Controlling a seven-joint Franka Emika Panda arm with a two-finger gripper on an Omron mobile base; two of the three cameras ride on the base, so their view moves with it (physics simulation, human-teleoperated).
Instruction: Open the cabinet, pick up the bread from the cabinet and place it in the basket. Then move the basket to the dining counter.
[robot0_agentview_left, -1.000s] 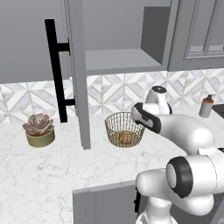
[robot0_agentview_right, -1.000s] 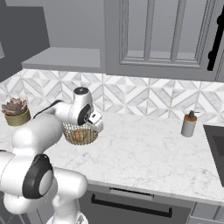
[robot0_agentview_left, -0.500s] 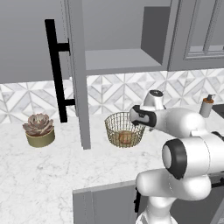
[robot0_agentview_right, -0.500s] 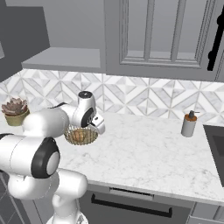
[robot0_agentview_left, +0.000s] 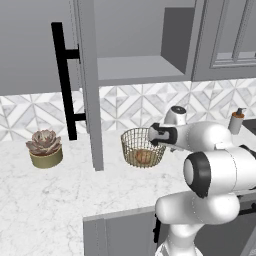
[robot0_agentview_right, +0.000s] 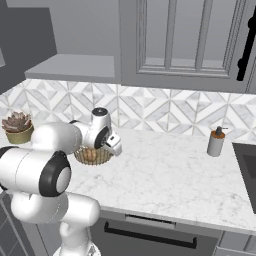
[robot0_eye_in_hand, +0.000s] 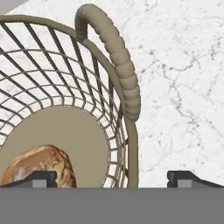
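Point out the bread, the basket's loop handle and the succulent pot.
bread (robot0_eye_in_hand: 41, 166), hand view, on its golden crust.
basket's loop handle (robot0_eye_in_hand: 120, 65), hand view, on the arch.
succulent pot (robot0_agentview_left: 46, 158), left base view, on its olive wall.

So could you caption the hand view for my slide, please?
Open gripper straddling the basket rim beside its loop handle, bread inside.

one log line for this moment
cabinet: open | bread: in basket | pincer: open, straddling basket rim by handle | basket: on worktop

Arm bent low, claw spread wide, pointing down
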